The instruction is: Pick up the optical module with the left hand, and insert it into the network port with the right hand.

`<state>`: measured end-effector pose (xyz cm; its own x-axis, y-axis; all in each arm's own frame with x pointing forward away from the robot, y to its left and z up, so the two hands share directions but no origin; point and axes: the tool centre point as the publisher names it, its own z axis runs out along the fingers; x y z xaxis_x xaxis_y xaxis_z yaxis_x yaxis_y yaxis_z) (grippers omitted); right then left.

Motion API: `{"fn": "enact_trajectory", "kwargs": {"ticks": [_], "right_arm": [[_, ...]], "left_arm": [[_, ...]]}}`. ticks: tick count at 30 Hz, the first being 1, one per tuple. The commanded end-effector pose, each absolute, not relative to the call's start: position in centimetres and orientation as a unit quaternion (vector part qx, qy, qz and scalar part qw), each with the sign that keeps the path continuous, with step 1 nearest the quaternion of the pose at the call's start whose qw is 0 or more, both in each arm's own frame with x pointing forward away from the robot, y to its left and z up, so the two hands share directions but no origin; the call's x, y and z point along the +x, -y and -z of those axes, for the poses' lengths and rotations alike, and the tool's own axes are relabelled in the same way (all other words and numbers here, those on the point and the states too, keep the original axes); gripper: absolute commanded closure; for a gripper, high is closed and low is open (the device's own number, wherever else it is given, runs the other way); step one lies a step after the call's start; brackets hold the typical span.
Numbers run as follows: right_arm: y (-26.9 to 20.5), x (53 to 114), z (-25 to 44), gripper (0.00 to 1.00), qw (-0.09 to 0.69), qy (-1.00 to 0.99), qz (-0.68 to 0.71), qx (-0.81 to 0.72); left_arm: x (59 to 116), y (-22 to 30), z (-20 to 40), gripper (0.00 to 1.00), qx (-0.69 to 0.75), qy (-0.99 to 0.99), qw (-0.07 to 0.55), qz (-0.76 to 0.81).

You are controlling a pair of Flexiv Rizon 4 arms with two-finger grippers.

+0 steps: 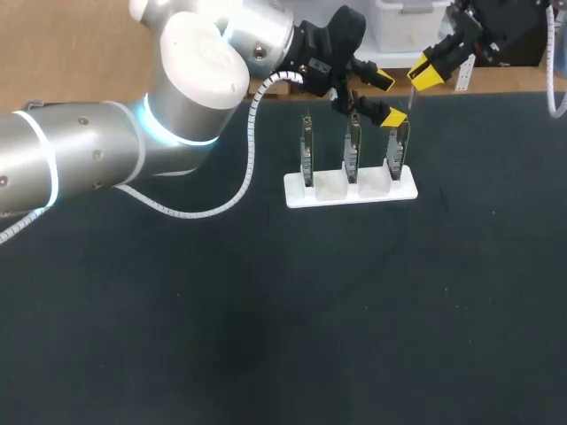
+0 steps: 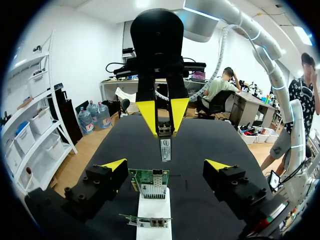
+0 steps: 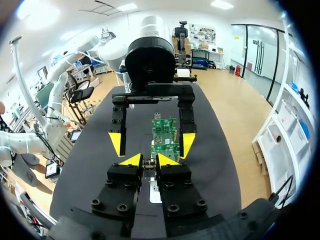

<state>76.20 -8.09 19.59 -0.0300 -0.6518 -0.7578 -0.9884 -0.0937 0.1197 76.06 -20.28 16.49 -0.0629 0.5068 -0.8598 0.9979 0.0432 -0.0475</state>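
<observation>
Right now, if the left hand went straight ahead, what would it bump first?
Probably the optical module hanging from the right gripper, just ahead of the open left hand; depth is unclear.

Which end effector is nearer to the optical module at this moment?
Right. The right end effector is shut on the optical module; the left end effector is open close by, its fingers not touching it.

The optical module [image 2: 165, 148] is a slim silvery bar with a label on its face. It hangs upright, pinched at its upper end between the yellow tips of the right gripper [image 2: 164, 132]. In the head view it sits upper right of centre. The network port [image 2: 157, 188] is a small metal cage on a green card [image 2: 148, 177], which stands on edge in a white holder [image 1: 350, 189] just below the module.
</observation>
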Motion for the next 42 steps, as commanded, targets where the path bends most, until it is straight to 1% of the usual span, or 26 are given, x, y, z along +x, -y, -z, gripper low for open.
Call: {"fn": "enact_trajectory", "kwargs": {"ticks": [1,19,42], "right_arm": [[8.4,76.1,-19.6,1.0,0.245,-0.63,-0.347,-0.65],[7.9,76.6,-18.1,1.0,0.231,-0.628,-0.341,-0.66],[7.8,76.1,-18.0,1.0,0.23,-0.633,-0.343,-0.655]], "left_arm": [[76.2,20.4,-16.6,0.0,0.593,-0.637,0.341,0.356],[76.2,20.4,-16.6,0.0,0.593,-0.637,0.341,0.356],[76.2,20.4,-16.6,0.0,0.593,-0.637,0.341,0.356]]}}
